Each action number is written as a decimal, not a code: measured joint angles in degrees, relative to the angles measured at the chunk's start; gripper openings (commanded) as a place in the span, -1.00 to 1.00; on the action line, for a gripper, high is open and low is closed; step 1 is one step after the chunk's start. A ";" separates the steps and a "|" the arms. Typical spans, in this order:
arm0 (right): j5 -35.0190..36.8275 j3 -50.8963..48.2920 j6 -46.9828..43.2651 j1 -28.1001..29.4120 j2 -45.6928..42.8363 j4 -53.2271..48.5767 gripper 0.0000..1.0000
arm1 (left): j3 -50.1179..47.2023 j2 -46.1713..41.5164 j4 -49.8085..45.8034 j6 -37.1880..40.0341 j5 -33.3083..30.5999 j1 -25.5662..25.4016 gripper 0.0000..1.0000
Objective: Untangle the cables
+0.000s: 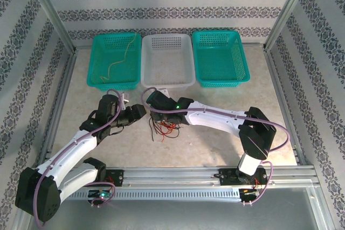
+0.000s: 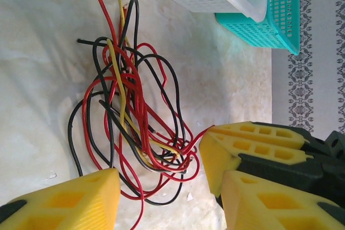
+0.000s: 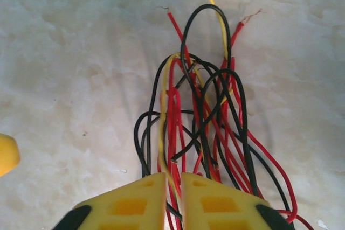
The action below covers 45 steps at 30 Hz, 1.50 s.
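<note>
Currently the right pincer (image 3: 172, 189) is slightly open at the tangled cables (image 3: 205, 111), while the left pincer (image 2: 168, 189) stands open close by.
The red, black and yellow cables (image 1: 164, 126) lie in one knotted heap on the surface (image 1: 215, 144), just in front of the white basket (image 1: 167, 83), where the two arm tips meet. In the right wrist view the right pincer's fingers (image 3: 129, 203) nearly touch, and a yellow strand runs into the slit between them. In the left wrist view the left pincer's fingers (image 2: 81, 203) stand apart on either side of the looped end of the cables (image 2: 129, 106), gripping nothing. A separate yellowish strand (image 1: 119, 57) lies inside the left teal basket (image 1: 97, 74).
</note>
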 measured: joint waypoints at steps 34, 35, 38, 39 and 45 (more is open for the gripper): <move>3.39 -7.43 -1.99 1.57 -4.35 4.63 0.09 | 2.60 3.58 -1.64 3.10 -1.46 0.04 0.09; 3.41 -7.02 -1.97 1.57 -4.28 4.66 0.06 | 2.60 3.78 -1.18 3.06 -1.05 0.04 0.08; 3.34 -5.95 -1.97 1.53 -3.45 4.66 -0.26 | 2.62 4.85 -0.98 2.99 0.00 0.04 0.02; 3.37 -5.57 -2.01 1.53 -2.91 4.61 -0.33 | 2.62 5.25 -0.96 2.99 0.09 0.04 0.01; 2.82 -4.76 -1.90 0.92 0.92 4.37 -0.53 | 2.62 5.51 -1.03 2.99 0.22 0.15 0.05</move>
